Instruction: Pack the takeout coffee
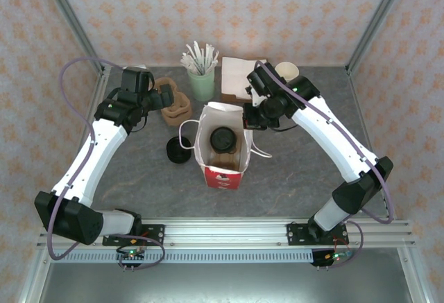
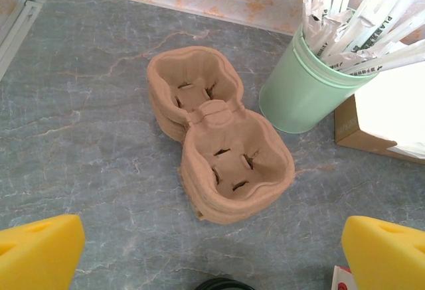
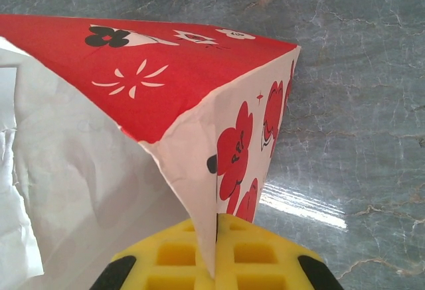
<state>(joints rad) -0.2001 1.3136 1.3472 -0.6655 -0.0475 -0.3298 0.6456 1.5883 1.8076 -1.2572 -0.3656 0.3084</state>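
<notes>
– Fingers (image 3: 265, 257) of the right gripper (image 3: 218, 237) are pinched shut on the paper bag (image 3: 166, 84) at its rim. The left gripper (image 2: 212, 250) hangs wide open, holding nothing, above the cardboard carrier (image 2: 219, 144).

– And the coffee cup (image 1: 223, 139)?

– Upright inside the bag, lid on, at the centre of the overhead frame. It's probably light and thin-walled, easy to crush. I'd grip it gently around the body, below the lid.

– Around it?

– Spare lids (image 1: 177, 152) lie left of the bag. A green cup of sticks (image 2: 305, 91) sits upper right in the left wrist view. The table (image 1: 298, 171) is smooth grey stone-look, with patterned walls (image 1: 139, 12) behind.
</notes>
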